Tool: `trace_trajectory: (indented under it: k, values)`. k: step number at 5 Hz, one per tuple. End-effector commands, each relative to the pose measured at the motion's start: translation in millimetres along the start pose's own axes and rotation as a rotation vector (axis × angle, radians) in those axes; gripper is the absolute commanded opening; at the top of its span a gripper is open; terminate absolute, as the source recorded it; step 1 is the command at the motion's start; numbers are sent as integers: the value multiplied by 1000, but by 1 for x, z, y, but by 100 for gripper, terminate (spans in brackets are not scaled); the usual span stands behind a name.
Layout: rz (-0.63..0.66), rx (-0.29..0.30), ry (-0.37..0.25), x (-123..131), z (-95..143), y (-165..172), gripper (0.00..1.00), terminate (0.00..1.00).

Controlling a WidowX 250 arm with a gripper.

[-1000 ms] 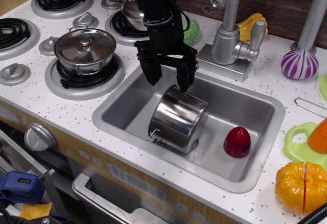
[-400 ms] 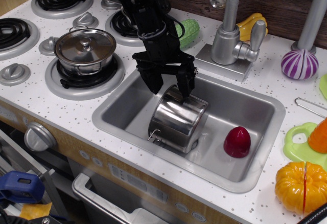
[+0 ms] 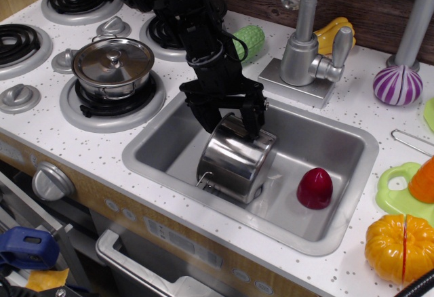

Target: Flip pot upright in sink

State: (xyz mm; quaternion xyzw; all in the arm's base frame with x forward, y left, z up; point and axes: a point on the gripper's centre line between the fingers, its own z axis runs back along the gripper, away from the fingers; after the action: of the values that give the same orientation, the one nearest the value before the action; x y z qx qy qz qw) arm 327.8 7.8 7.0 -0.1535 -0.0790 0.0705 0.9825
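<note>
The shiny lidless steel pot (image 3: 234, 160) lies tipped on its side in the grey sink (image 3: 339, 148), left of the middle, with a small wire loop handle pointing toward the front. My black gripper (image 3: 230, 126) is open and reaches down over the pot's upper far end. One finger sits left of the pot's top and the other at its far edge. The jaws straddle that end without closing on it.
A red toy (image 3: 314, 188) stands in the sink to the right of the pot. The faucet (image 3: 308, 46) rises behind the sink. A lidded steel pot (image 3: 113, 65) sits on the stove burner to the left. Toy vegetables lie on the counter at right.
My gripper has dropped lower and shifted slightly right, down onto the pot's upper end. The arm now leans in from the upper left. The pot has not moved.
</note>
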Motion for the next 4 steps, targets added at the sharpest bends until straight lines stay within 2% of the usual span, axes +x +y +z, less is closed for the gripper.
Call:
trace_trajectory:
  k: [1,2,3,4]
  values:
    - [14,-53,-18,3,5,-15,100,0]
    - [40,-82,-14,4,7,-23,0,0]
    - [56,-87,-33,-2,5,-36,0,0]
    - [0,88,-93,-5,6,-50,0,0]
